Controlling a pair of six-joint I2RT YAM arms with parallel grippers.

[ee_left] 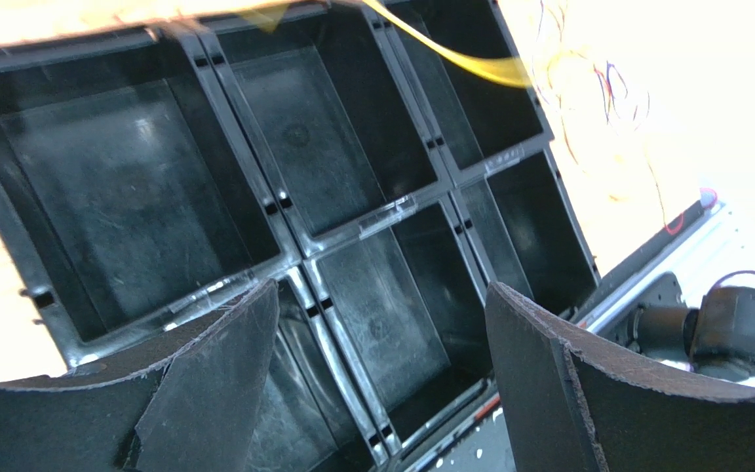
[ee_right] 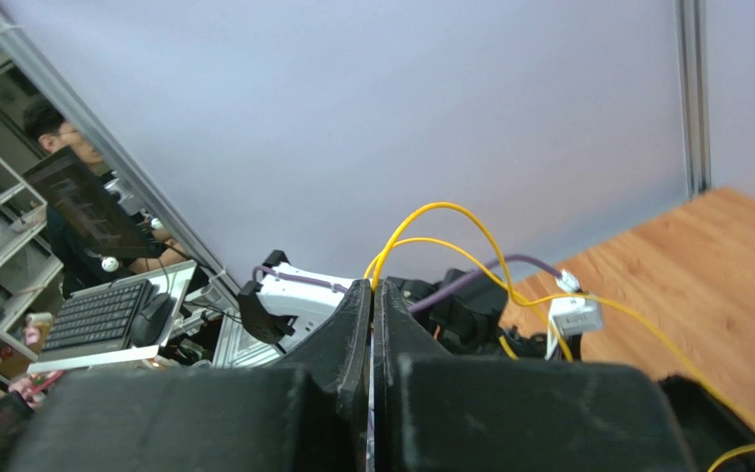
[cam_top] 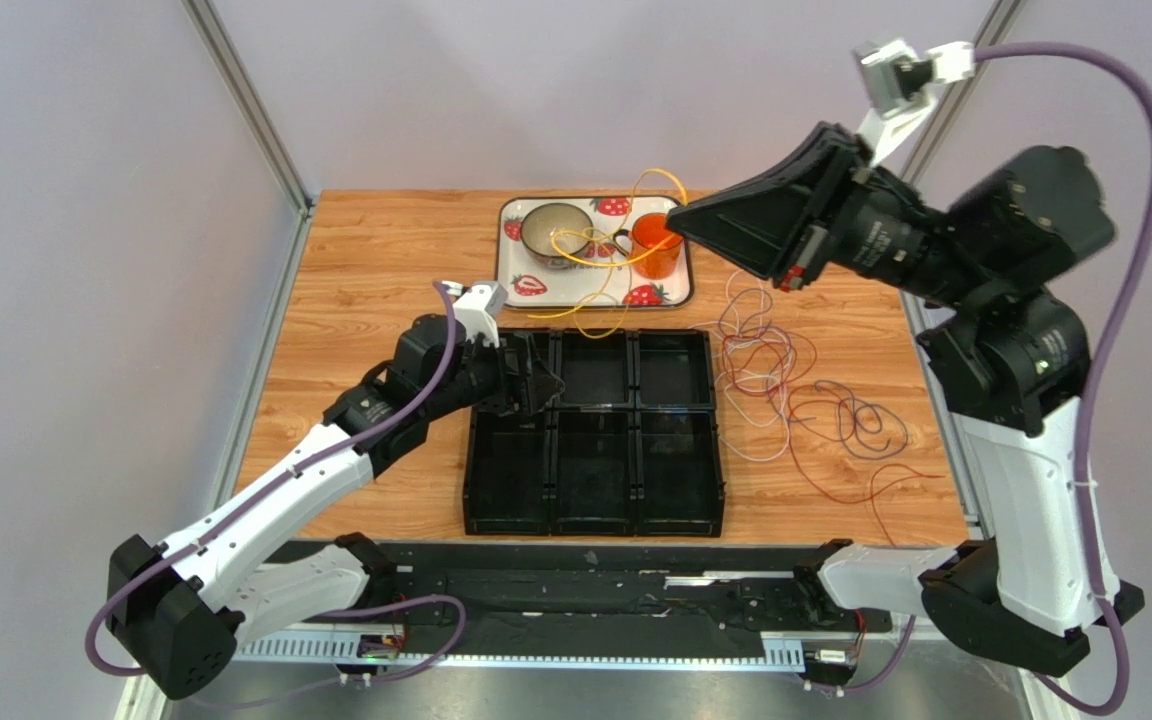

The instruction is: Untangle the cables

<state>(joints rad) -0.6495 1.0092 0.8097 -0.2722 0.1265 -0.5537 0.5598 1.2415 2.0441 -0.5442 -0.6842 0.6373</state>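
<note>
The right gripper (cam_top: pixel 692 215), upper right, was clamped on the yellow cable (ee_right: pixel 441 206), whose loops draped over the cup (cam_top: pixel 657 240) on the tray (cam_top: pixel 512 248). A hard pull might tip that cup. The left gripper (cam_top: pixel 537 375) stood wide over the central bin (cam_top: pixel 593 528). The other cables (cam_top: pixel 778 383) lay tangled at its right.

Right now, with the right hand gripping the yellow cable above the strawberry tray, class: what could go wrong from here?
The yellow cable, pinched in the shut right hand, runs over the orange cup and pot; a pull could tip them.
The red and pale cables lie near the table's right edge and might get dragged off.
The left hand hangs open over the black bin, anchoring nothing.
</note>
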